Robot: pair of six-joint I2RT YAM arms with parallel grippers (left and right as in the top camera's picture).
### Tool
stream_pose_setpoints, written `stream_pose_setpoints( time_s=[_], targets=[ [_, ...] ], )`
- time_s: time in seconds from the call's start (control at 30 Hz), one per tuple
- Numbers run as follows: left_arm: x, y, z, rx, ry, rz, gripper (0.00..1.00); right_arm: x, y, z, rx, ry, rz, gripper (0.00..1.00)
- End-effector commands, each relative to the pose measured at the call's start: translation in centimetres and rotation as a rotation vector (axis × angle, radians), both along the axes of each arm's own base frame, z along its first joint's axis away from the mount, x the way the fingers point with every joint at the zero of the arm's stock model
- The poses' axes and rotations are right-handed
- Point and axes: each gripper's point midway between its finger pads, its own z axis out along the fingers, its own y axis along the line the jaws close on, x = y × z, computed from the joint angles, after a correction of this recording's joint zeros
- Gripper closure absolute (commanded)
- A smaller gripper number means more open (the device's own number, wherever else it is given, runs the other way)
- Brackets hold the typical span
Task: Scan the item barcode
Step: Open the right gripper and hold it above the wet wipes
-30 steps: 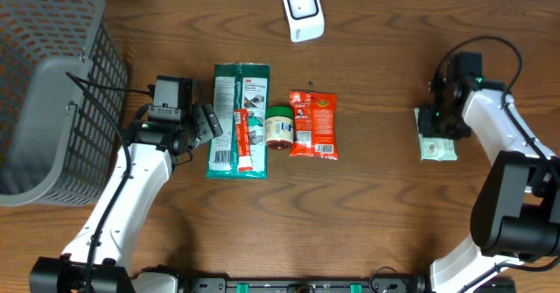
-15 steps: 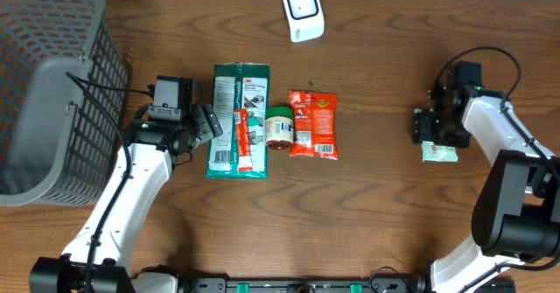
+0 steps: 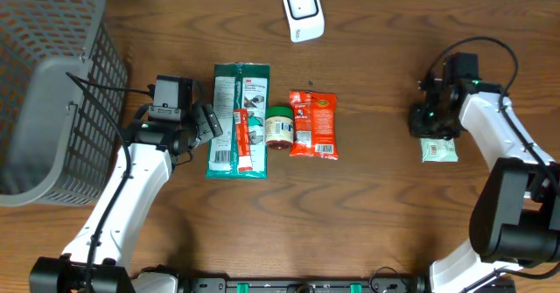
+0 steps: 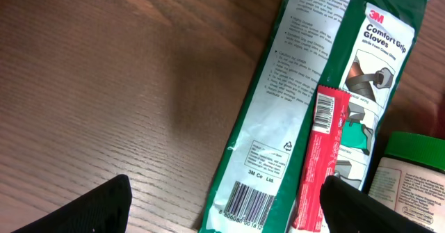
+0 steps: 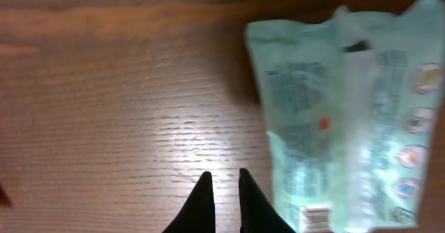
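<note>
My left end effector (image 3: 207, 120) is spread wide with nothing in it, parked just beside the left edge of the green glove pack (image 3: 238, 101). Over on the right, my right end effector (image 5: 224, 195) has its tips pressed nearly together on nothing, hanging over bare wood. The pale green pouch (image 5: 341, 115) lies flat just to the right of those tips in the wrist view, not touching them. Its barcode (image 5: 316, 217) faces up near the bottom of that view. From overhead, that end effector sits over the pouch's upper left corner.

Other stuff, left to right: a grey mesh basket (image 3: 48, 83) at the far left, then the glove pack with a red stick pack (image 3: 242, 142) lying on it. A green-lidded jar (image 3: 279, 127) is tucked between the pack and a red snack pouch (image 3: 313, 124). The white scanner (image 3: 303, 11) sits at the back edge, well apart from the pale pouch, with only open wood between the two.

The counter (image 3: 367, 214) is dark brown wood grain, and a pale strip runs along its far edge.
</note>
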Motion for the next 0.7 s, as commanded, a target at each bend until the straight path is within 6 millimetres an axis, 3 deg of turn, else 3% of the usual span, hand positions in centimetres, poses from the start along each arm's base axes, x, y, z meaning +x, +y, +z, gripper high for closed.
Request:
stream_pose_setpoints(
  time_s=[0.0, 0.1, 0.23, 0.67],
  targets=[
    [0.4, 0.4, 0.8, 0.020, -0.021, 0.004, 0.13, -0.9, -0.7, -1.2, -0.068, 0.010, -0.002, 0.92],
    [0.4, 0.4, 0.8, 0.019, -0.022, 0.004, 0.13, -0.6, -1.9, -2.2, -0.136, -0.020, -0.017, 0.94],
    [0.4, 0.4, 0.8, 0.019, -0.022, 0.004, 0.13, -0.1, -2.0, -3.3, -0.144, -0.072, -0.022, 0.94],
    [0.4, 0.4, 0.8, 0.020, -0.021, 0.004, 0.13, -0.2, -6.6, -2.6, -0.385, -0.073, -0.090, 0.91]
  ],
)
